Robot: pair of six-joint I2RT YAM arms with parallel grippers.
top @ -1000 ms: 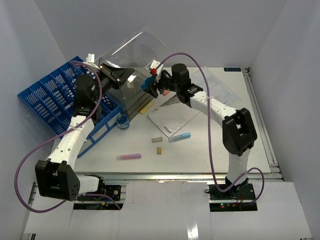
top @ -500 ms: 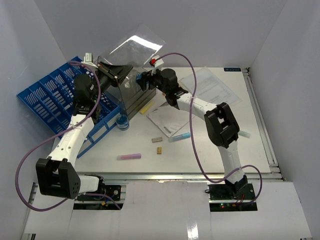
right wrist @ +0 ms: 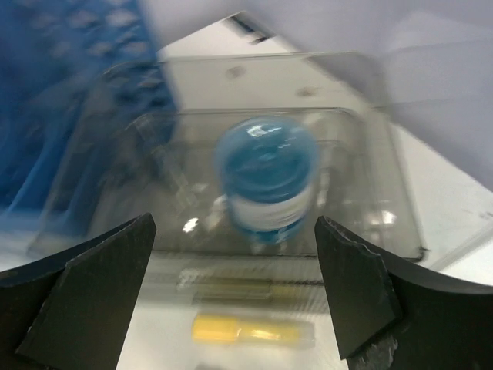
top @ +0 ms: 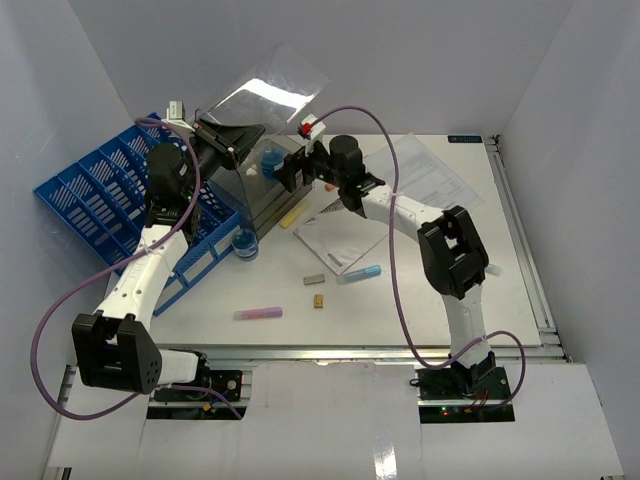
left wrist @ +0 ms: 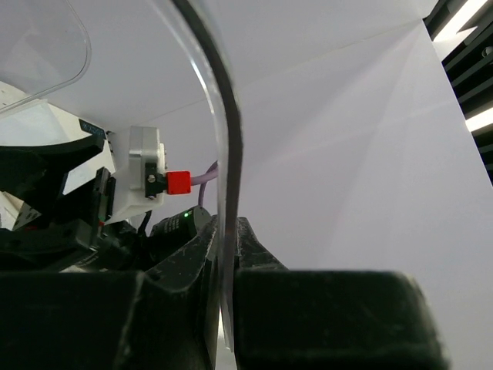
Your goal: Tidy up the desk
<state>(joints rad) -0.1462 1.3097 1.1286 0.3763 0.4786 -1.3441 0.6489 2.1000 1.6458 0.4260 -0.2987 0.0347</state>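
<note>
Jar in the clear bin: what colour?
Blue jar with a white label band; best seen in the right wrist view.

Light: bright, even, from overhead.
Glare: clear lid (top: 275, 85), upper centre.
Right wrist: blurred throughout.
Left wrist: jaws dark, out of focus, bottom.

The left gripper (left wrist: 226, 266) pinches the edge of a clear plastic sheet (left wrist: 229, 139). A little red cable plug shows behind it.

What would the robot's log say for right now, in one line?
left hand: shut on clear lid, lid raised | right hand: open, facing clear bin | blue jar: inside clear bin | desk: pink marker loose
</note>
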